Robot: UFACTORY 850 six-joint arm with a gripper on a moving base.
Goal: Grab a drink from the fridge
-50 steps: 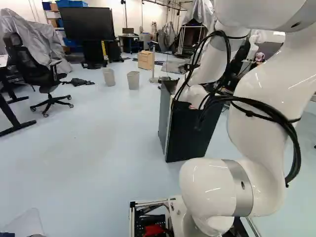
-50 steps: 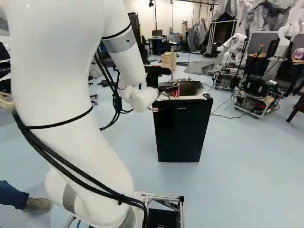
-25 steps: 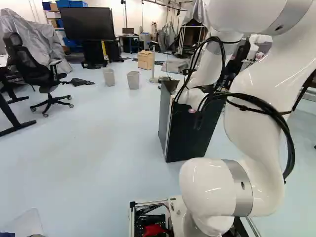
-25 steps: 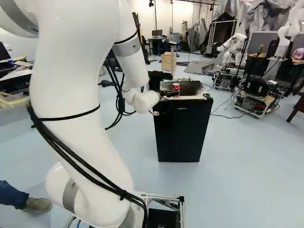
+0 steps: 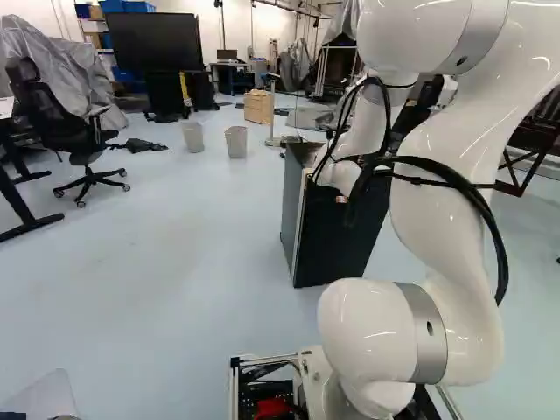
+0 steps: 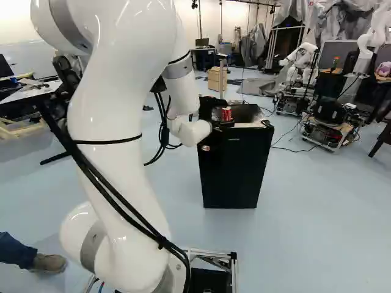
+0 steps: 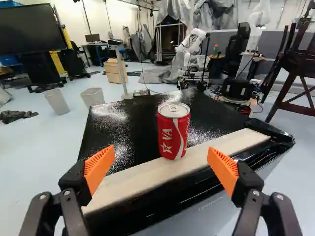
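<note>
Left base view: one black fridge [image 5: 341,241], right of middle, the arm [image 5: 446,210] partly across it; one office chair [image 5: 57,127], at left; two bins [image 5: 236,143], beyond.
Right base view: one gripper [image 6: 218,115], at the fridge's top; one red can [image 6: 226,114], beside it.
Wrist view: fingers apart, pads [image 7: 100,168] orange; can upright on the fridge, ahead of and between them, untouched, at a pale strip [image 7: 128,185].

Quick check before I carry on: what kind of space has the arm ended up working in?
Probably a robotics lab or workshop: another robot stands beyond the fridge, with a large screen and an office chair off to the side.
</note>
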